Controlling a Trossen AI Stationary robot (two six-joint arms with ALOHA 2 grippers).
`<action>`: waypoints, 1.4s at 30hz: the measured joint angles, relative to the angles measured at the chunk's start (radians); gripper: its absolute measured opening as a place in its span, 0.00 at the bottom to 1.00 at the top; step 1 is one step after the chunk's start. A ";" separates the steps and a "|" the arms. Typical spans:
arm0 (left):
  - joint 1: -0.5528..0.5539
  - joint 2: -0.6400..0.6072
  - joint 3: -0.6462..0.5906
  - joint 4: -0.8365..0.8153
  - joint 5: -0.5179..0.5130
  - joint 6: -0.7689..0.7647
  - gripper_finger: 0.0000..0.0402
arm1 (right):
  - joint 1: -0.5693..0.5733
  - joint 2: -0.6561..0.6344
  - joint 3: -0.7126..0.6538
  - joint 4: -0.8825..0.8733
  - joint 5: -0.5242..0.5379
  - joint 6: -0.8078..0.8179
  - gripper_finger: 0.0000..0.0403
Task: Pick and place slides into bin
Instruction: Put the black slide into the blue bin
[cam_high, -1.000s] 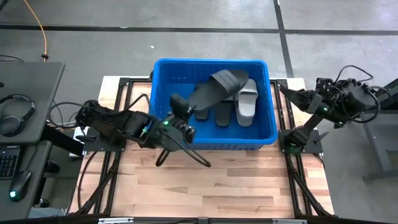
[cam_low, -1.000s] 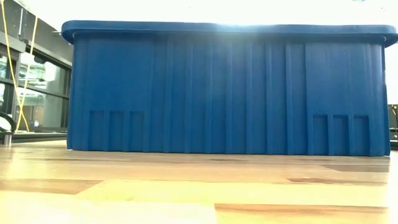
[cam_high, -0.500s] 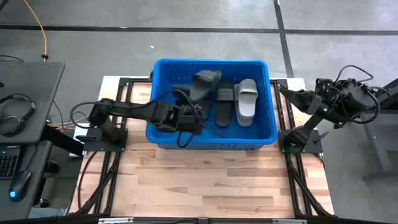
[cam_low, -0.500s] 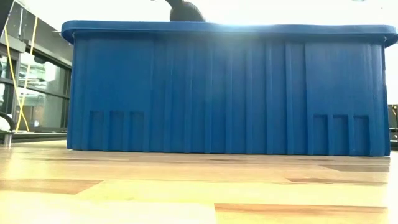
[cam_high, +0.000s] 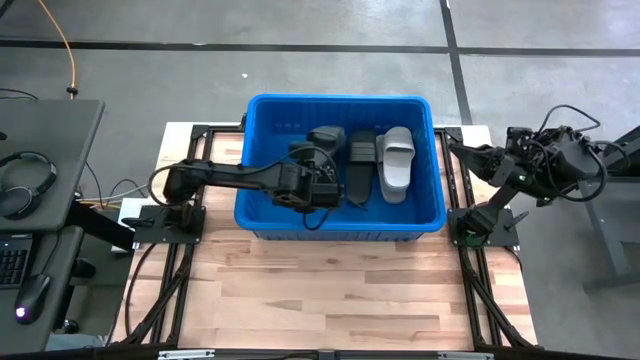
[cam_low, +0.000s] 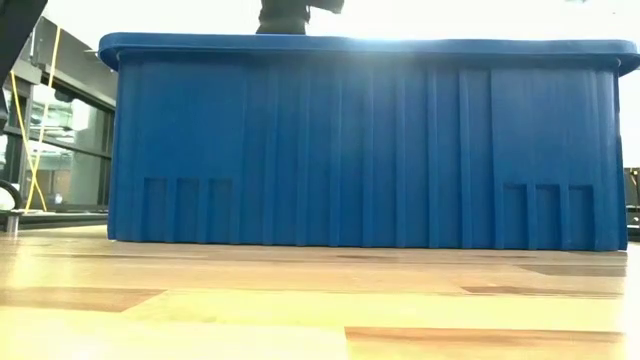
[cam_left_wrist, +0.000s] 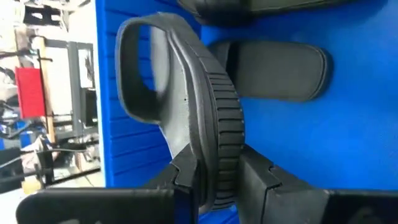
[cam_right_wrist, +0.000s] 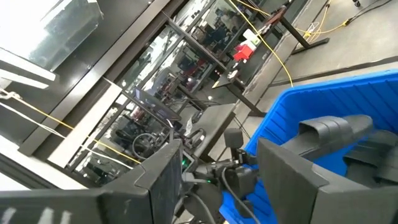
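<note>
My left pincer (cam_left_wrist: 214, 186) is clamped on a black slide (cam_left_wrist: 205, 118) inside the bin (cam_high: 262, 205), which stands on the wooden bench (cam_high: 330, 295). More slides (cam_high: 385, 165) lie in the bin. My right pincer (cam_right_wrist: 217, 180) waits apart beyond the bin's right side, over the table's right edge.

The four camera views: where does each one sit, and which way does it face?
High view: overhead, facing down; both arms, large bright blue plastic bin.
Low view: table height, facing the bin's wall; an arm part above the rim.
Left wrist view: inside the bin; left gripper clamps a black rubber slide.
Right wrist view: beside the table, facing the bin; right gripper open.
All share the bin.
</note>
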 joint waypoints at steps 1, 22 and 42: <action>0.002 0.005 0.000 -0.003 0.004 -0.010 0.13 | 0.000 0.000 0.000 -0.008 -0.001 0.004 0.48; 0.092 0.106 -0.002 -0.024 0.094 -0.076 0.13 | 0.000 -0.001 0.000 -0.049 -0.035 0.019 0.49; 0.162 0.113 0.000 0.045 0.142 -0.050 0.14 | 0.000 -0.001 0.000 -0.057 -0.034 0.035 0.49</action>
